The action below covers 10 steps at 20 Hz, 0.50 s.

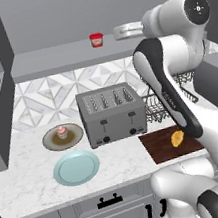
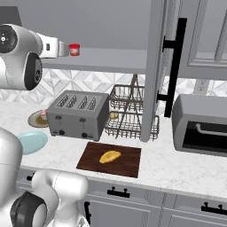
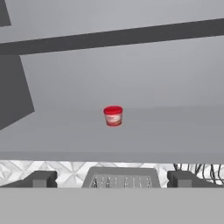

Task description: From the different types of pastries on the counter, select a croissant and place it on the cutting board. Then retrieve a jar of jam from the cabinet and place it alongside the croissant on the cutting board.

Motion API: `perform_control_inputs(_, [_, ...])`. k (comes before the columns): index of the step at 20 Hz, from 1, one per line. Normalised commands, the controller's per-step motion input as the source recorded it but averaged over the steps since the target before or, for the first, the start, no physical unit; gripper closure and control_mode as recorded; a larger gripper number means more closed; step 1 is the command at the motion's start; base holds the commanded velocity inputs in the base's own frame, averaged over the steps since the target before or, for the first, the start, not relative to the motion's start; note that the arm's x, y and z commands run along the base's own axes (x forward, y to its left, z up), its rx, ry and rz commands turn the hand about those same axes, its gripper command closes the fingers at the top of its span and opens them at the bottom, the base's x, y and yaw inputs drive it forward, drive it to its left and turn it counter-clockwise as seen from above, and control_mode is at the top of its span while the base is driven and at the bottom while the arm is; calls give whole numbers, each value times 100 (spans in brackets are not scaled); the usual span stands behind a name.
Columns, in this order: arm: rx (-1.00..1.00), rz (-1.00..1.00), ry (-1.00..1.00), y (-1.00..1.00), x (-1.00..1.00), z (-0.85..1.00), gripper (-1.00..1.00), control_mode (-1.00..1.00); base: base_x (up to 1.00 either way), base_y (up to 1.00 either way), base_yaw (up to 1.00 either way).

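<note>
The red jar of jam (image 3: 113, 116) stands upright on the grey cabinet shelf (image 1: 56, 57). It also shows in the base views as the jar (image 1: 97, 39) and the jar (image 2: 74, 49). My gripper (image 3: 113, 179) is open, level with the shelf and a short way in front of the jar, with nothing between its fingers (image 3: 41, 178). From the right base camera, the gripper (image 2: 66, 48) sits just left of the jar. The golden croissant (image 2: 109, 156) lies on the dark cutting board (image 2: 91, 162). The pink cupcake (image 1: 62, 132) sits on a brown plate.
A silver toaster (image 1: 112, 114) stands below the shelf, with a light-blue plate (image 1: 76, 167) in front of it to the left. A wire dish rack (image 2: 133, 117) and a toaster oven (image 2: 201, 126) are to the right. The open cabinet door (image 2: 159, 66) hangs right of the shelf.
</note>
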Motion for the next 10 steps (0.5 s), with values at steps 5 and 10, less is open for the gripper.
perform_control_inputs(5, [0, 0, 0, 0, 54, 0, -100, -100, 0, 0, 0])
perform_control_inputs(10, [-6, 0, 2, 19, 49, -5, -100, -100, 0, 0, 0])
